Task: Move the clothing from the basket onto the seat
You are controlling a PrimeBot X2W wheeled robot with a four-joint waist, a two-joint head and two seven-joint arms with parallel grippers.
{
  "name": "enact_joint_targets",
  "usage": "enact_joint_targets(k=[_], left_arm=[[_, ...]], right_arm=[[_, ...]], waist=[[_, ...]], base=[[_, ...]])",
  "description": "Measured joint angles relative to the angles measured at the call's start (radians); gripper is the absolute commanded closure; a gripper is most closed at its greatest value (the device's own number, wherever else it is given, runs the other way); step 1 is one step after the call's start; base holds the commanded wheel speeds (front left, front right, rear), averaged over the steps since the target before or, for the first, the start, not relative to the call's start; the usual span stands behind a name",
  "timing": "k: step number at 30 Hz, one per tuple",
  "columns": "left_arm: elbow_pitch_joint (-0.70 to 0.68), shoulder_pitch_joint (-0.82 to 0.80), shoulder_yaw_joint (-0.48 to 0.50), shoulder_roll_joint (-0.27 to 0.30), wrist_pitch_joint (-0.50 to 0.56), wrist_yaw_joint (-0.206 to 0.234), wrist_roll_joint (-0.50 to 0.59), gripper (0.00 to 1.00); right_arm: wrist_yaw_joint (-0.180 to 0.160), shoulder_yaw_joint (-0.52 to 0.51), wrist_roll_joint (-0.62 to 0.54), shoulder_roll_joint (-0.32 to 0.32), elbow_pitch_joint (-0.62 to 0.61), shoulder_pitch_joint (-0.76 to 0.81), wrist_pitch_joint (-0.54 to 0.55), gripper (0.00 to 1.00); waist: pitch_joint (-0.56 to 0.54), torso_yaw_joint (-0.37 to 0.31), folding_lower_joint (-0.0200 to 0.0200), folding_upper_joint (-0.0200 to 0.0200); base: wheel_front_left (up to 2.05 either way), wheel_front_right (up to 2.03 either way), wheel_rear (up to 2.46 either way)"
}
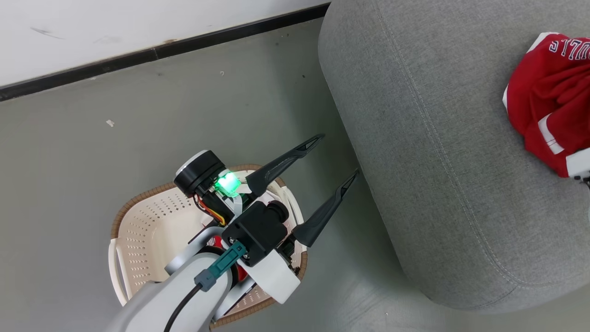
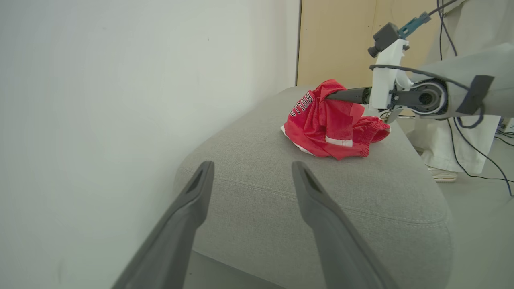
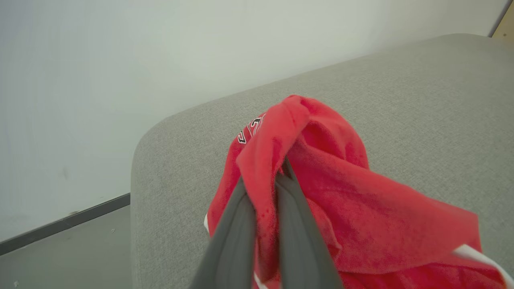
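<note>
From my head view, a white wall (image 1: 138, 27) sits at eleven o'clock, a black baseboard (image 1: 161, 48) under it, then grey floor (image 1: 138, 129) with a pale scrap (image 1: 109, 122) at nine. In my left wrist view, a tan panel (image 2: 337, 40) stands at one o'clock. A person's pale trousers (image 2: 453, 148), a shoe (image 2: 441, 174) and black cables (image 2: 482, 172) are at three.

The right claw (image 3: 268, 180) pinches a bunched fold of the red jersey (image 3: 353, 216), which lies heaped on the grey seat (image 3: 401, 100). A pale wall (image 3: 120, 60) rises behind the seat.
</note>
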Motion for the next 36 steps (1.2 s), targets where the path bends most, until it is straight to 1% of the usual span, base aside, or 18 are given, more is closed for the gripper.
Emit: enact_joint_targets(k=[7, 14, 18, 23, 29, 36], left_arm=[[0.021, 0.0, 0.01, 0.006, -0.014, -0.005, -0.002, 0.0], [0.052, 0.006, 0.034, 0.02, -0.032, -0.004, -0.012, 0.0], [0.073, 0.017, 0.065, 0.028, -0.052, 0.009, -0.02, 0.0], [0.107, 0.063, 0.11, 0.05, -0.075, 0.04, -0.035, 0.0], [0.145, 0.118, 0.177, 0.056, -0.103, 0.086, -0.067, 0.0], [0.176, 0.176, 0.262, 0.057, -0.128, 0.146, -0.1, 0.0]], right_arm=[[0.0, -0.006, -0.013, 0.017, -0.046, 0.07, 0.0, 0.0], [0.0, -0.013, -0.061, 0.028, -0.123, 0.156, 0.0, 0.0], [0.0, -0.013, -0.072, 0.049, -0.178, 0.198, 0.0, 0.0], [0.0, -0.013, -0.093, 0.057, -0.245, 0.247, 0.0, 0.0], [0.0, 0.002, -0.118, 0.071, -0.327, 0.25, 0.0, 0.0], [0.0, 0.077, -0.151, 0.086, -0.386, 0.249, 0.0, 0.0]], waist=[[-0.006, -0.011, -0.0001, 0.0], [-0.024, -0.024, -0.0001, 0.0], [-0.041, -0.029, 0.0, 0.0], [-0.067, -0.032, 0.0, 0.0], [-0.102, -0.028, -0.0001, 0.0], [-0.144, -0.006, 0.0, 0.0]], base=[[0.0, 0.0, 0.0], [0.0, 0.0, 0.0], [0.0, 0.0, 0.0], [0.0, 0.0, 0.0], [0.0, 0.0, 0.0], [0.0, 0.0, 0.0]])
